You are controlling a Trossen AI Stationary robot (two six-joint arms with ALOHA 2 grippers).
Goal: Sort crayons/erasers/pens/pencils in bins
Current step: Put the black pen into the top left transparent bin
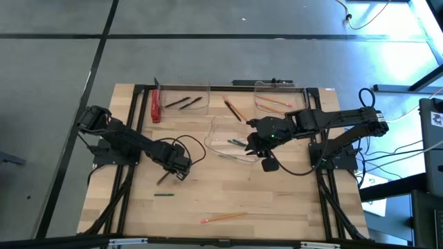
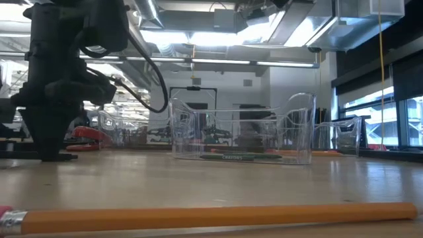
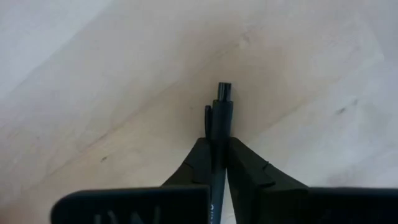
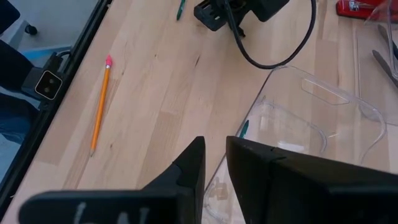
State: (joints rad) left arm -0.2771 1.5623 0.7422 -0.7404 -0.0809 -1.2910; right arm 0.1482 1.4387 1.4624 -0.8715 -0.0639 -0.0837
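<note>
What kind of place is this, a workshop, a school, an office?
Most likely a robotics lab or workshop in an industrial building. A wooden table in a black frame carries two robot arms, cables trail across a bare concrete floor, and the low view shows exposed ceiling ducts and strip lights.

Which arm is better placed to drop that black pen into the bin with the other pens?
The left. Its gripper already has the jaws closed on the black pen, and the bin with pens lies at the back on its side. The right gripper hovers over the middle bin, holding nothing.
</note>
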